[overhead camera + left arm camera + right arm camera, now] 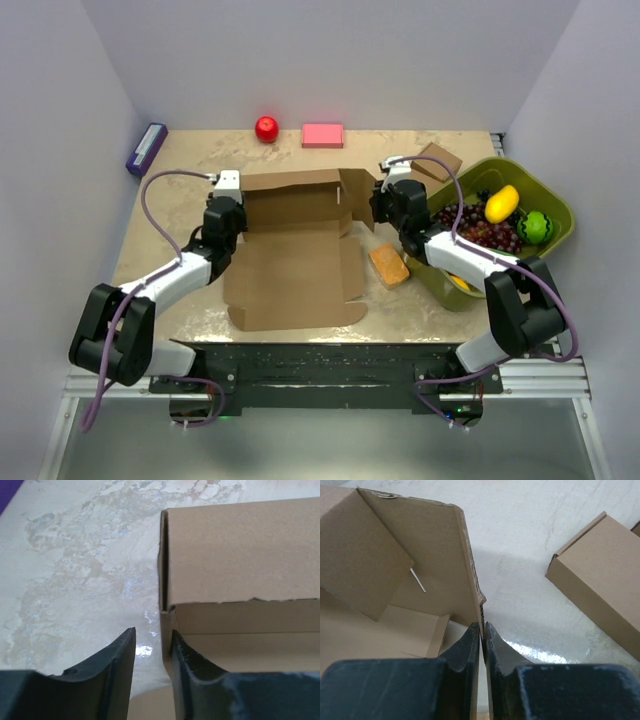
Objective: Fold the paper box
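Observation:
The paper box (295,265) is a large brown cardboard sheet lying mid-table, with its far wall and side flaps raised. My left gripper (228,207) is at the box's far left corner. In the left wrist view it (152,636) is open and straddles the left side wall (167,630), which rests against the right finger (187,655). My right gripper (384,207) is at the far right corner. In the right wrist view it (482,626) is shut on the edge of the upright right flap (445,555).
A small closed brown box (437,162) lies just behind the right gripper and also shows in the right wrist view (600,575). A green basket (548,205) of fruit stands at right, an orange sponge (389,265) by the box. A red apple (266,128), a pink block (322,135) and a purple item (146,148) lie at the back.

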